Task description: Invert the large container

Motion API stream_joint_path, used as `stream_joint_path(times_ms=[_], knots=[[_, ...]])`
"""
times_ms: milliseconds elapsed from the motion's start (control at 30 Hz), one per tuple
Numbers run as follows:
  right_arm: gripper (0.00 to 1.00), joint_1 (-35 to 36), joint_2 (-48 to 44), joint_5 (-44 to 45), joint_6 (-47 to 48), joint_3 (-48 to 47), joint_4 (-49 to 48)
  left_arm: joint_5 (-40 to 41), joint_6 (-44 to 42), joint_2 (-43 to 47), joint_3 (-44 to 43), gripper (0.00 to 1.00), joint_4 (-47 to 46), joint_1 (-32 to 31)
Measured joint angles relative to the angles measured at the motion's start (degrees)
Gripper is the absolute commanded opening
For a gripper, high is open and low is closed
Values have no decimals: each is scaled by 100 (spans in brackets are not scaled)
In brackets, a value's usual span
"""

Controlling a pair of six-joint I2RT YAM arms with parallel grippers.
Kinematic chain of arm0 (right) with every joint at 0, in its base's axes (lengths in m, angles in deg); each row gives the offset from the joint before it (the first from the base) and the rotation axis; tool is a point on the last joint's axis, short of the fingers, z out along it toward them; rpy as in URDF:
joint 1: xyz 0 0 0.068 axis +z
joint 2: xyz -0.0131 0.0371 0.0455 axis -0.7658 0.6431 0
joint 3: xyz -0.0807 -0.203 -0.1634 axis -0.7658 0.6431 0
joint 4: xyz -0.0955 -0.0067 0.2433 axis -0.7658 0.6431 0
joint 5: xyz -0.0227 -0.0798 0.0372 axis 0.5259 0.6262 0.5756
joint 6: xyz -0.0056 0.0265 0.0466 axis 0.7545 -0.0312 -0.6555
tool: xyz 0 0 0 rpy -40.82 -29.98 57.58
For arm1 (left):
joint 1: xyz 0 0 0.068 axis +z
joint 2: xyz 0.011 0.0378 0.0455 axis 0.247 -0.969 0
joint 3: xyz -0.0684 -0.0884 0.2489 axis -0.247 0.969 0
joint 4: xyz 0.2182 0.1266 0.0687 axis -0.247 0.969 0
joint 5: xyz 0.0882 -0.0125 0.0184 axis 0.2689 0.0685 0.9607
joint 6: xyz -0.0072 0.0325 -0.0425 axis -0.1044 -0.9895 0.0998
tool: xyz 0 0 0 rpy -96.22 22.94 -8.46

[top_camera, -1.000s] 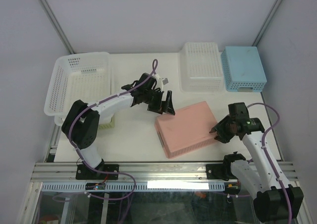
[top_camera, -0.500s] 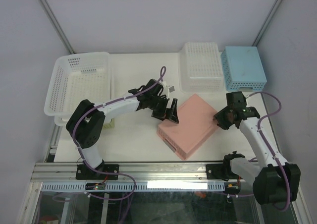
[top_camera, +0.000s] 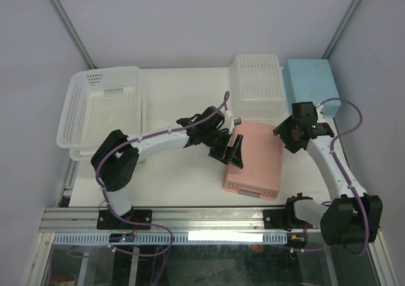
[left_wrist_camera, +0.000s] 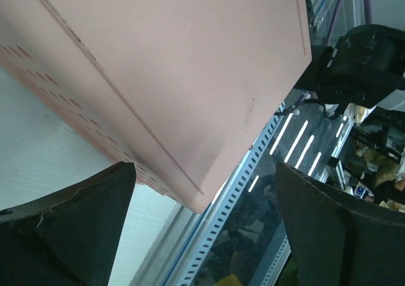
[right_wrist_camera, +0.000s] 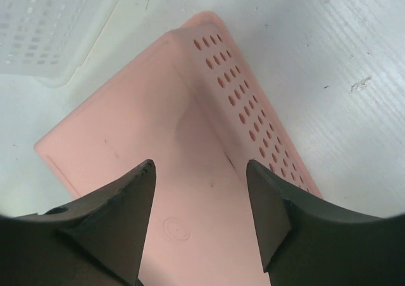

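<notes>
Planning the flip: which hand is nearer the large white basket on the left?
Left. The left hand hangs over the pink basket, well right of the large white basket; the right hand is farther right, over that basket's far corner.

The left arm (top_camera: 158, 137) reaches low from its base toward two o'clock. Its left gripper (top_camera: 233, 154) points toward four o'clock, jaws spread wide and empty. The right arm (top_camera: 332, 166) rises toward twelve o'clock, and the right gripper (top_camera: 285, 135) angles down toward eight o'clock, jaws parted and holding nothing.
</notes>
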State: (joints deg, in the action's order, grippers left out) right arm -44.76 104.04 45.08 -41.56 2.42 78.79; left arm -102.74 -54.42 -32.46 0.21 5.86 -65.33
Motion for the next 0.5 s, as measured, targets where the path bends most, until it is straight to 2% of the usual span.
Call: stream_joint_path(times_ms=[500], knots=[[67,-52,-1805,170,1294,-177,1185,229,109,-122,-306,94,-79,238]])
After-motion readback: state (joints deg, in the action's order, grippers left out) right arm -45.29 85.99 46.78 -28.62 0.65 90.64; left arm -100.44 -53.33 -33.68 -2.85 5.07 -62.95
